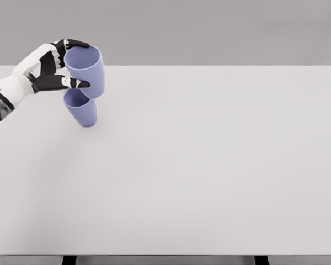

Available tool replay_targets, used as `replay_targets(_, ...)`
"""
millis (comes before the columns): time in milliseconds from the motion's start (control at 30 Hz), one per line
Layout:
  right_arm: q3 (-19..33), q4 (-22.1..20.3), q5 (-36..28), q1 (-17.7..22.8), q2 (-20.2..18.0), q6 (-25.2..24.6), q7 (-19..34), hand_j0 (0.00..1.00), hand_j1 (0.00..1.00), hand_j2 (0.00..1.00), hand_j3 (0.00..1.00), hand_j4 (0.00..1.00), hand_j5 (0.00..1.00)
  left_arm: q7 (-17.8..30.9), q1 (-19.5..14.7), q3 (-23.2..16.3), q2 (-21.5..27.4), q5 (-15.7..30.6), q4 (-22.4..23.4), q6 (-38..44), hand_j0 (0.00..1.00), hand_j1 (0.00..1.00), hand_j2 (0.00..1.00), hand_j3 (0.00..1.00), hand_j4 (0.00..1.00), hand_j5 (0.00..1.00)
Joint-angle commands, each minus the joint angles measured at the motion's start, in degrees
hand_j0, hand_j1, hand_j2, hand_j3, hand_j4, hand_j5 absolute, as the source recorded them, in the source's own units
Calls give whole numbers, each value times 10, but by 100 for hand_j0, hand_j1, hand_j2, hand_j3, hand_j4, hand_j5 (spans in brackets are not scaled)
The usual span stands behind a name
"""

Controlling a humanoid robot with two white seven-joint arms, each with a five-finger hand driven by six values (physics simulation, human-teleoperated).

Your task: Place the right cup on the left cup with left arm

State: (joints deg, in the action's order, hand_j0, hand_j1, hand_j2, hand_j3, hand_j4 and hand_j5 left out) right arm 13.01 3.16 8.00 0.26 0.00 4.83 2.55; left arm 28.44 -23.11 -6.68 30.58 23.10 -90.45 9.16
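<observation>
Fingers (pixel 80 84) of the left hand (pixel 47 69) are wrapped around the upper cup (pixel 87 69), which is held upright just above the lower cup (pixel 83 107) near the table's (pixel 209 165) far left, presumably so its base can be lowered into the open mouth below. Contact between the two cups cannot be judged.

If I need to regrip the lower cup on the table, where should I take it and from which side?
Take the lower cup around its bare lower wall, coming from the left. Its rim is covered by the upper cup held in the left hand, so a top grasp looks blocked. It stands upright and tapers downward, so close the fingers level.
</observation>
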Motion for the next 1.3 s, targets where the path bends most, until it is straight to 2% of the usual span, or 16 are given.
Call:
replay_targets(0, 0, 0, 0, 0, 0, 0, 0, 100, 100, 100, 100, 100, 100, 0, 0, 1, 4, 7, 9, 0, 69, 69, 69, 69, 69, 69)
replay_targets(300, 0, 0, 0, 0, 0, 0, 0, 100, 100, 100, 100, 100, 100, -1, -14, 1, 12, 5, 41, 0, 69, 69, 69, 69, 69, 69)
replay_targets(367, 0, 0, 0, 0, 0, 0, 0, 100, 100, 100, 100, 100, 100, 0, -20, 1, 12, 5, 65, -1, 69, 69, 69, 69, 69, 69)
replay_targets(633, 0, 0, 0, 0, 0, 0, 0, 100, 100, 100, 100, 100, 100, 0, -20, 1, 19, 6, 95, -2, 69, 69, 69, 69, 69, 69)
replay_targets(1267, 0, 0, 0, 0, 0, 0, 0, 100, 100, 100, 100, 100, 100, 0, -20, 1, 19, 5, 108, -1, 69, 69, 69, 69, 69, 69)
